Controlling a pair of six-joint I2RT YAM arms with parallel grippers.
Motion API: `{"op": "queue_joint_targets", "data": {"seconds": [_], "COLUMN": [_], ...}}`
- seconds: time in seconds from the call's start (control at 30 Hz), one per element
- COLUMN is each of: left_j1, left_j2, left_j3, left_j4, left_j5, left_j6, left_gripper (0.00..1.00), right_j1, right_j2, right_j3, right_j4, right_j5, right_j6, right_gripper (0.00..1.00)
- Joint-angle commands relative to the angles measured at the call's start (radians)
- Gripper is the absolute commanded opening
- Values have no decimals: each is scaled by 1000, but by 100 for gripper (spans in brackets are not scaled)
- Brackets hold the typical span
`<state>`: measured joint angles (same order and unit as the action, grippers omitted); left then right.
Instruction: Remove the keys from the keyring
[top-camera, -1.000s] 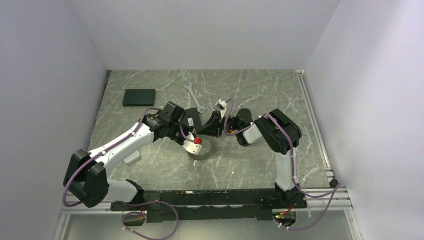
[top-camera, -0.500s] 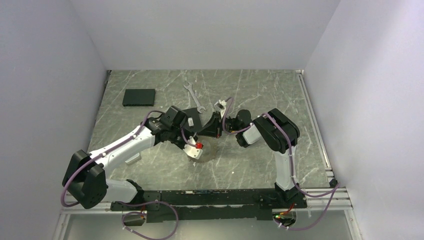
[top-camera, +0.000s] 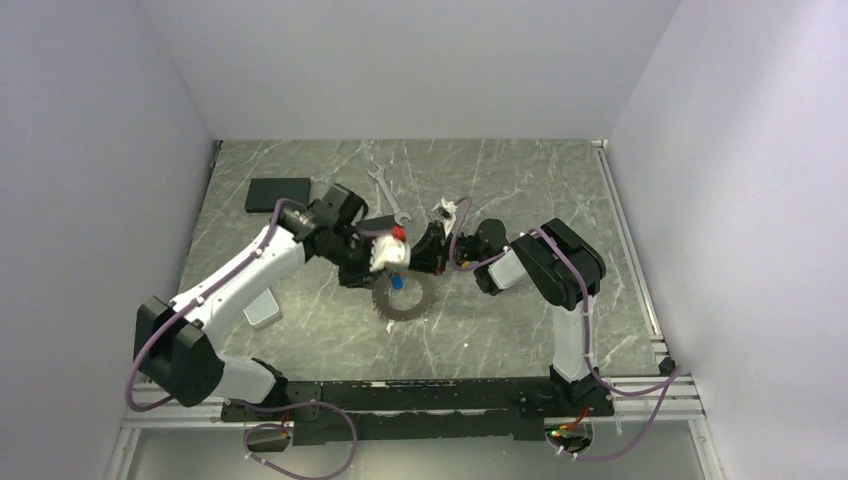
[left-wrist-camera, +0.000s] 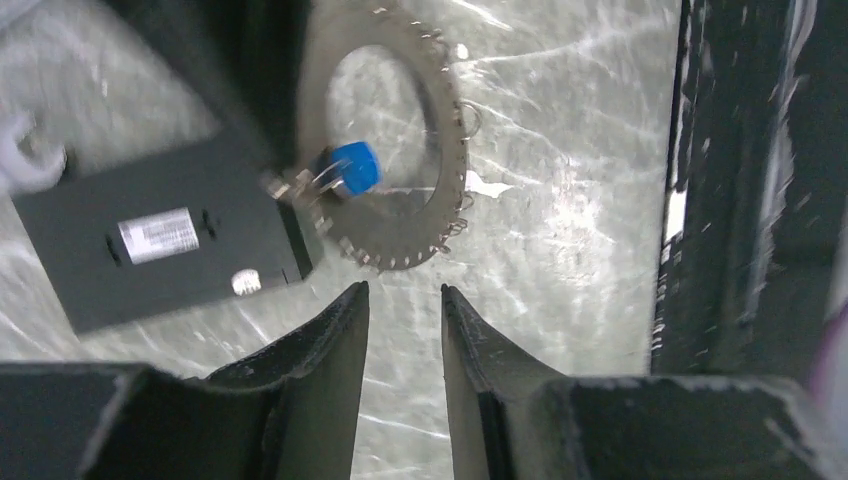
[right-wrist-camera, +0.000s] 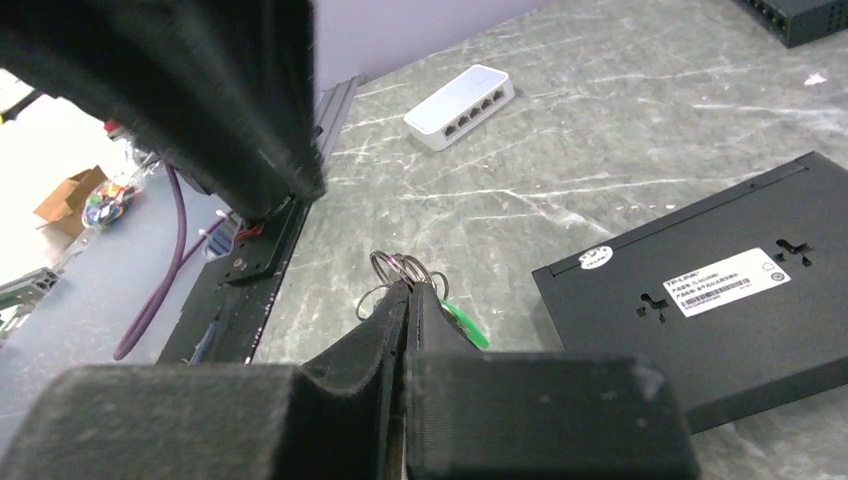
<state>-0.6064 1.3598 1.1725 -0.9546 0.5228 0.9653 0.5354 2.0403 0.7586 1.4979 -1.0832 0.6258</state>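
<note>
The keyring (top-camera: 400, 315), a large dark grey toothed ring, is held above the table by my right gripper, also in the left wrist view (left-wrist-camera: 445, 130). The blue key (left-wrist-camera: 355, 167) is at its far rim. My left gripper (left-wrist-camera: 403, 292) is open and empty, hovering above the table short of the ring (top-camera: 392, 262). My right gripper (right-wrist-camera: 410, 288) is shut on the keyring with its small wire rings (right-wrist-camera: 398, 268) and the green key (right-wrist-camera: 466, 326), held above the table. In the top view it (top-camera: 432, 252) is right beside the left gripper.
A black box (right-wrist-camera: 700, 300) lies beside the ring, also in the left wrist view (left-wrist-camera: 160, 245). A second black box (top-camera: 278, 193) is at the back left. A silver spanner (top-camera: 388, 192) lies behind the arms. A white network switch (top-camera: 262, 312) lies at the near left (right-wrist-camera: 460, 100).
My left gripper has risen a little and turned. The ring and blue key are now uncovered. The right arm has barely moved.
</note>
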Motion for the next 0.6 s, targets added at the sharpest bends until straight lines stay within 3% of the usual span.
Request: {"op": "queue_joint_targets", "data": {"seconds": [0.0,0.13,0.27,0.43,0.57], "left_j1": [177,257,259,258,258], "left_j2": [74,143,166,168,139], "left_j3": [156,260,276,171,22], "left_j4": [-56,-94,-83,45,229], "left_j5": [181,255,375,531,546], "left_j6": [-415,-542,-489,-527,-612], "left_gripper": [37,38,37,36,36], "right_j1": [-3,-2,-2,-2,-2], "right_j2": [-70,-79,-78,-75,-76], "right_j3": [-13,-14,-5,-4,0], "right_j4": [204,204,215,215,215], "right_j5": [-7,-15,-31,-49,-73], "right_j6": [-58,-54,-8,14,33], "right_gripper": [0,0,0,0,0]}}
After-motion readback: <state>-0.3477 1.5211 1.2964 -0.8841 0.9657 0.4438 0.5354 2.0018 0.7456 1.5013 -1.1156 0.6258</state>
